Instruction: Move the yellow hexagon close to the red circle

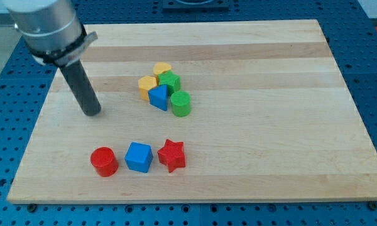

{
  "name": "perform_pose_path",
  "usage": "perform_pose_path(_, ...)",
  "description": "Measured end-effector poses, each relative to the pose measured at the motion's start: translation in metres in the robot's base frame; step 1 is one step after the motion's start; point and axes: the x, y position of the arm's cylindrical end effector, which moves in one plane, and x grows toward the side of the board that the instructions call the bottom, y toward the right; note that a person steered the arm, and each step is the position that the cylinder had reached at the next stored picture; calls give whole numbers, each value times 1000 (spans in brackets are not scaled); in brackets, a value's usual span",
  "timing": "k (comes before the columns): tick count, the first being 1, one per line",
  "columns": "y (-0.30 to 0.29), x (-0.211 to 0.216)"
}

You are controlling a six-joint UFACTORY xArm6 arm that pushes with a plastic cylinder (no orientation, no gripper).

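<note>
you have no fingers here to open or close, only the rod, and my tip (93, 112) rests on the worktop (270, 163) at the view's left, well apart from every block. so the task looks to be at its start: the approach, with no contact made yet.

the yellow hexagon (147, 85) sits at the left edge of a tight cluster near the middle of the worktop, touching the blue triangular block (158, 96) and just beside a second yellow block (163, 69) whose shape you cannot make out cleanly. a green block (170, 81) and a green cylinder (181, 103) complete the cluster.

the red circle (104, 161) lies near the view's bottom left, in a row with the blue cube (139, 156) and the red star (171, 155).

the next move, as i judge it, calls for bringing the tip round to the hexagon's upper right side, then pushing it down and left. that gap is crowded, so you risk dragging neighbours along.
</note>
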Motion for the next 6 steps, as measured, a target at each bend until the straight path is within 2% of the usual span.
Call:
perform_pose_path(1, -4, -48)
perform_pose_path(2, 36, -86)
perform_pose_path(3, 89, -83)
perform_pose_path(5, 85, -49)
perform_pose_path(6, 96, -63)
